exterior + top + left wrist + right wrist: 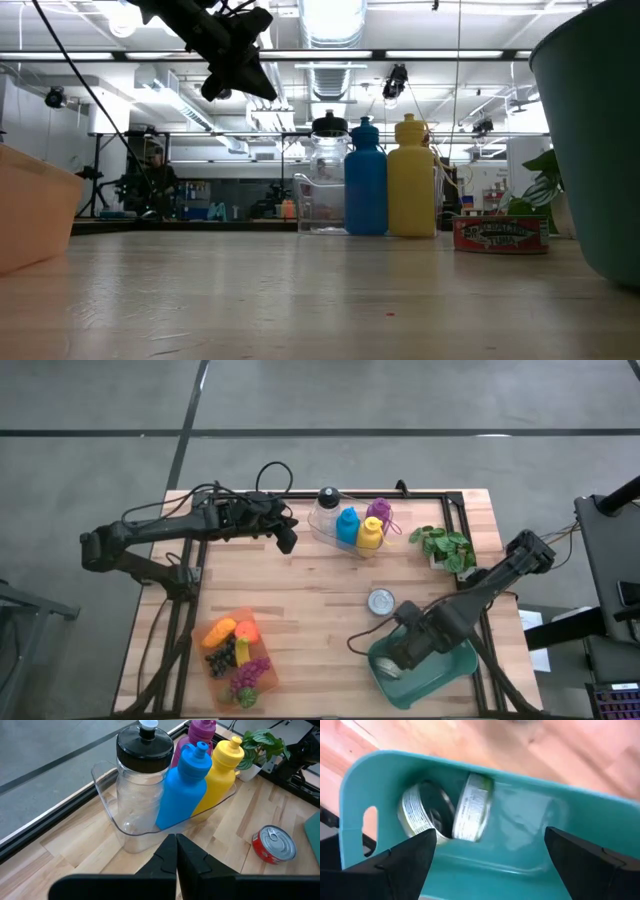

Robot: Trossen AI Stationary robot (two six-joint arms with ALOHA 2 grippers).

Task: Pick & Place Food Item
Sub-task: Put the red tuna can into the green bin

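While tilted on edge, two cans (445, 812) lean inside teal bin (530, 835)

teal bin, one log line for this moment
right pincer: open over teal bin | two cans inside | third can on table | left pincer: shut, by bottles

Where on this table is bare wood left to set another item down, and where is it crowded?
The widest bare wood lies mid-table, bordered by the bottle tray behind, the fruit tray at front left, and the red can. Crowded: the front right, where the open right gripper hangs over the teal bin holding two cans. The shut left gripper hovers beside the bottles.
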